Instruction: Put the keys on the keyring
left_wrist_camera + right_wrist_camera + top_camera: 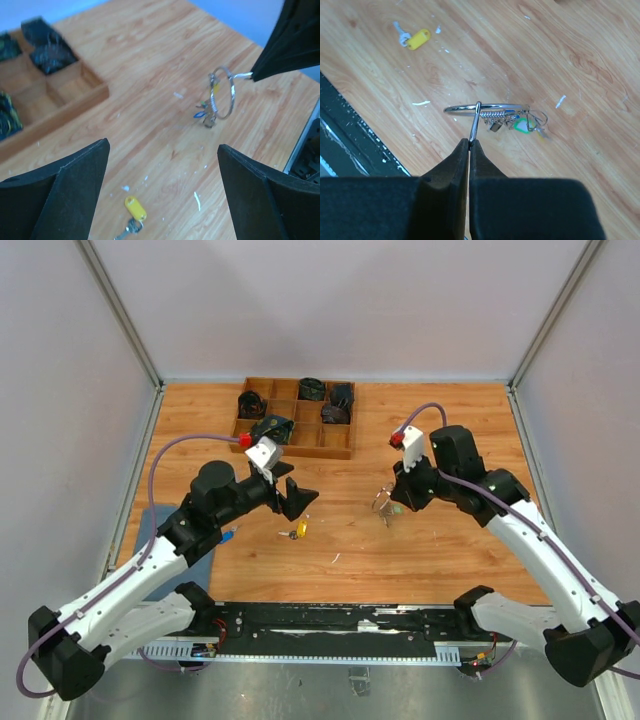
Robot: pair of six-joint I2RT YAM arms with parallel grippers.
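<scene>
My right gripper (470,141) is shut on the silver keyring (485,107) and holds it above the table; it also shows in the top view (383,503) and the left wrist view (223,93). A green-headed key (522,125) and small metal bits hang on the ring. A yellow-headed key (134,212) lies on the wood, also in the top view (299,530) and right wrist view (415,38). My left gripper (300,496) is open and empty, high above the table, behind the yellow key. A blue piece (229,535) shows beside the left arm.
A wooden compartment tray (340,451) with dark items stands at the back, left of centre. White flecks dot the table. The black base rail (350,625) runs along the near edge. A blue mat (150,520) lies at the left under the arm.
</scene>
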